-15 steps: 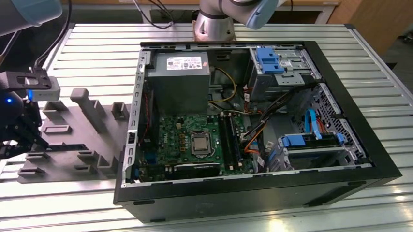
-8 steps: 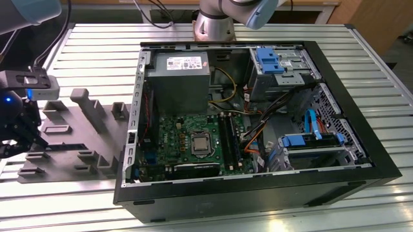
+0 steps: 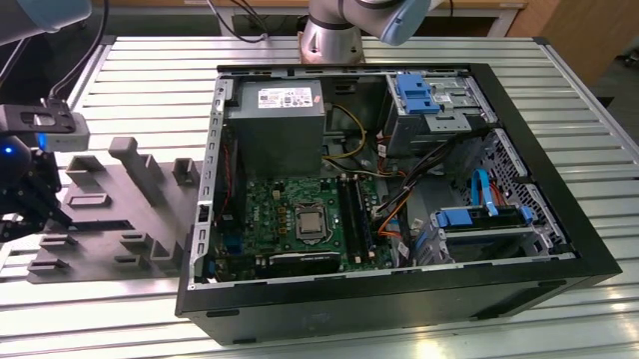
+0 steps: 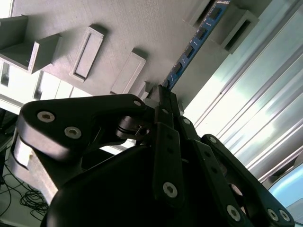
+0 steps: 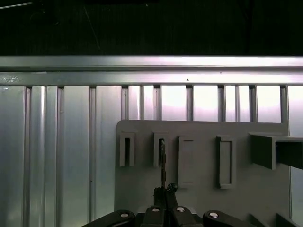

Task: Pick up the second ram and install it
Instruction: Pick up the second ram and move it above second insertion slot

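Fingers (image 4: 168,101) are closed narrowly on the second ram (image 4: 194,45), which is held on edge above the grey holder tray (image 4: 142,28). Judgement: it is already gripped and clear of the slot.

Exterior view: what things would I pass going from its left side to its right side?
Gripper, shut on the second ram → grey holder tray → grey power-supply box → blue drive bracket.
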`<state>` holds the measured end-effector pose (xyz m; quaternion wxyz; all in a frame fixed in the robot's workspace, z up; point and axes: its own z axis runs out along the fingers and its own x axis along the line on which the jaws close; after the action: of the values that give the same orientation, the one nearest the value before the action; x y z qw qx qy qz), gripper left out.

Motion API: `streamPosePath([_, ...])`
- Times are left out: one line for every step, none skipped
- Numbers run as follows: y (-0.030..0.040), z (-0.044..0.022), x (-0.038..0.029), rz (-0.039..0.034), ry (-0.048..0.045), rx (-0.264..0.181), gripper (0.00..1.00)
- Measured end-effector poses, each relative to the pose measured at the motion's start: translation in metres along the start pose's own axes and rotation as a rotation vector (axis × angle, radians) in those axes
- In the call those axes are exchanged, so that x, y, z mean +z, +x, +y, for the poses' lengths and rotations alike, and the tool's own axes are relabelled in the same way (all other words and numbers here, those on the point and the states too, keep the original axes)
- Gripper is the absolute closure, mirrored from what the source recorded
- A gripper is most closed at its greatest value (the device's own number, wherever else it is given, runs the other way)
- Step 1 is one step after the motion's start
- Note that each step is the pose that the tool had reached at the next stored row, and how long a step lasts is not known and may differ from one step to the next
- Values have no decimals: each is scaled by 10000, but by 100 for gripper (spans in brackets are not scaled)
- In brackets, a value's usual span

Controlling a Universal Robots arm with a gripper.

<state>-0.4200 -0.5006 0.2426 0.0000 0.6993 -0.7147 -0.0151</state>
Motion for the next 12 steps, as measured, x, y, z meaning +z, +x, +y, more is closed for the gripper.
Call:
streamPosePath([0, 0, -8, 0, 0, 0, 89])
streamPosePath([0, 0, -17, 0, -1, 0, 89])
streamPosePath([-1, 1, -26, 1, 0, 0, 89])
streamPosePath([-1, 1, -34, 0, 0, -1, 89])
streamPosePath([-1, 1, -42, 0, 0, 0, 89])
streamPosePath([-1, 1, -51, 0, 0, 0, 89])
streamPosePath([-1, 1, -61, 1, -1, 0, 89])
streamPosePath([-2, 2, -71, 0, -1, 0, 89])
streamPosePath([-2, 2, -81, 1, -1, 0, 89])
streamPosePath([-2, 2, -90, 0, 0, 0, 89])
streamPosePath([-2, 2, -99, 1, -1, 1, 89])
streamPosePath([-2, 2, -107, -1, 0, 0, 89])
